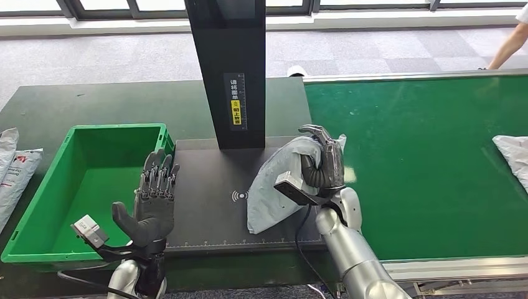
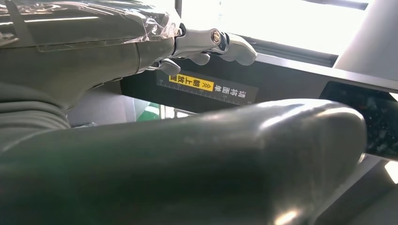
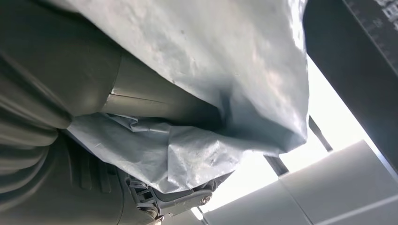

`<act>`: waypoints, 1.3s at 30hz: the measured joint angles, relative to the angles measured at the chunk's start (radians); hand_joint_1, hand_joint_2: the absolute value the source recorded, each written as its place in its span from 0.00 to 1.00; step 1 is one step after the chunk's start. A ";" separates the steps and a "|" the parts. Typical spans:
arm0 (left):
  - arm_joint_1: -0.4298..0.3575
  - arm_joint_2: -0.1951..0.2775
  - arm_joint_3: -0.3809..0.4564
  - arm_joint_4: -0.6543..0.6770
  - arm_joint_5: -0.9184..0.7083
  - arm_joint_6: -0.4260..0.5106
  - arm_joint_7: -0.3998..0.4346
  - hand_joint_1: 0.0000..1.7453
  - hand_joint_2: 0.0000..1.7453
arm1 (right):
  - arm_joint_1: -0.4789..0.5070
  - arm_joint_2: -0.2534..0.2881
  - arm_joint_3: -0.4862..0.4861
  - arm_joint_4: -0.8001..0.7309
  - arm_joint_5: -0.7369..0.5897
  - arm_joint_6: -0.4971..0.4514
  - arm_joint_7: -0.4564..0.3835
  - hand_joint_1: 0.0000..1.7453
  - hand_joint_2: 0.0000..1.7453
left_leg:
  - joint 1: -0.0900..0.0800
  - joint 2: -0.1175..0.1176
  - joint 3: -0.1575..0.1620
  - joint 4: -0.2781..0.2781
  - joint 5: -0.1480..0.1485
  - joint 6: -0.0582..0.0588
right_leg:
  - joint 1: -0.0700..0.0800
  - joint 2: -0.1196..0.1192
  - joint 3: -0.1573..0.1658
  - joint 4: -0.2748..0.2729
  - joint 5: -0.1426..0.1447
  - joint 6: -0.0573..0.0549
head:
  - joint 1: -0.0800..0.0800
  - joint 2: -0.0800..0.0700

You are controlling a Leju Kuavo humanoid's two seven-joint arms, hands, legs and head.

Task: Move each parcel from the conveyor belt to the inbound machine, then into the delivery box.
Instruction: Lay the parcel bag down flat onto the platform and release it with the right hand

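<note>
Right robot hand (image 1: pixel 320 163) grips parcel (image 1: pixel 274 187) over the machine's (image 1: pixel 205 205) right edge — left robot hand (image 1: pixel 155 196) spread, empty.

Your left hand (image 1: pixel 155 202) is raised on an upright forearm, palm turned inward, fingers straight and slightly apart, thumb out to the side, nothing in it. Your right arm (image 1: pixel 348 249) reaches forward and up from the lower right. Your right hand (image 1: pixel 322 163) has its fingers curled over the top edge of a grey parcel (image 1: pixel 277 187), gripping it.
</note>
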 joint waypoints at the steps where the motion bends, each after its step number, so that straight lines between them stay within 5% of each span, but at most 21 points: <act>1: -0.001 -0.001 -0.003 0.000 0.001 0.001 0.000 0.00 0.00 | -0.019 0.003 -0.001 0.035 -0.004 0.000 0.000 1.00 1.00 | 0.000 0.000 0.000 0.000 0.000 0.000 | 0.000 0.000 0.000 0.000 0.000 0.000 | 0.000 0.000; 20: -0.028 -0.008 -0.025 0.033 0.002 0.011 0.004 0.00 0.00 | -0.190 0.086 0.007 0.321 0.053 0.067 0.081 1.00 1.00 | 0.000 0.000 0.000 0.000 0.001 -0.001 | 0.000 0.001 -0.001 0.001 0.001 -0.001 | 0.000 0.000; 21: -0.029 -0.008 -0.025 0.035 0.002 0.012 0.004 0.00 0.00 | -0.197 0.095 0.012 0.329 0.060 0.076 0.087 0.86 1.00 | 0.000 0.000 0.000 0.000 0.001 -0.001 | 0.000 0.001 -0.001 0.001 0.001 -0.001 | 0.000 0.000; 24: -0.031 -0.008 -0.025 0.041 0.002 0.014 0.007 0.00 0.00 | -0.213 0.119 0.036 0.351 0.070 0.102 0.111 0.12 1.00 | 0.000 0.000 0.000 0.000 0.001 -0.001 | 0.000 0.001 -0.001 0.002 0.001 -0.001 | 0.000 0.000; 25: -0.031 -0.008 -0.025 0.044 0.003 0.015 0.013 0.00 0.00 | -0.217 0.126 0.048 0.357 0.063 0.112 0.122 0.01 1.00 | 0.000 0.000 0.000 0.000 0.001 -0.001 | 0.000 0.001 -0.001 0.002 0.001 -0.001 | 0.000 0.000; 34: -0.028 -0.007 -0.025 0.050 0.022 0.085 0.053 0.00 0.00 | -0.231 0.144 0.142 0.358 -0.062 0.250 0.120 0.00 1.00 | 0.000 0.000 0.000 0.000 0.001 -0.002 | 0.000 0.000 -0.002 0.002 0.001 -0.001 | 0.000 0.000; 39: 0.005 -0.004 -0.025 0.011 0.012 0.103 0.056 0.00 0.00 | -0.152 0.123 0.149 0.237 -0.117 0.298 0.131 0.00 1.00 | 0.000 0.000 0.000 0.000 0.001 -0.002 | 0.000 0.000 -0.002 0.001 0.001 -0.001 | 0.000 0.000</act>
